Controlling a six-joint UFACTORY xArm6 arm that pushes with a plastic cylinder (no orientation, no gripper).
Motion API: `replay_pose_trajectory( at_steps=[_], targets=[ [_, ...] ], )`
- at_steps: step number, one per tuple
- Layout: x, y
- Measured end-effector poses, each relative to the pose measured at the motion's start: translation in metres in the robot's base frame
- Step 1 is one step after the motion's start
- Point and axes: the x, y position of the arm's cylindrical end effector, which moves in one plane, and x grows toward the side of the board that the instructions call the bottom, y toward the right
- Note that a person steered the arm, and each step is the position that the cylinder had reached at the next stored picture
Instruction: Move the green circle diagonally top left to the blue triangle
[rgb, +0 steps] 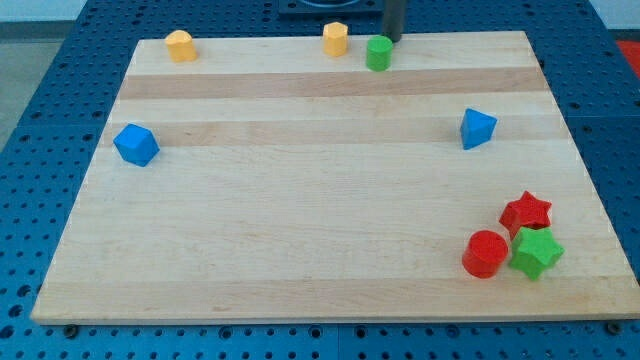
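Observation:
The green circle (378, 53) stands near the board's top edge, right of centre. The blue triangle (477, 128) lies lower and to the right of it, near the board's right side. My tip (392, 40) is at the top edge, just up and to the right of the green circle, close to it or touching it; I cannot tell which.
A yellow block (335, 39) sits just left of the green circle, and another yellow block (180, 46) is at the top left. A blue cube-like block (136, 144) is at the left. A red star (526, 211), red circle (486, 253) and green star (536, 252) cluster at the bottom right.

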Motion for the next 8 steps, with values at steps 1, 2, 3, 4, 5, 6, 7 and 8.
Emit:
replay_pose_trajectory(
  at_steps=[1,2,3,4,5,6,7,8],
  targets=[
    [0.044,-0.042],
    [0.105,-0.046],
    [0.092,-0.048],
    [0.055,-0.056],
    [0.031,-0.056],
    [0.025,-0.035],
    [0.033,-0.011],
    [0.050,0.006]
  ],
)
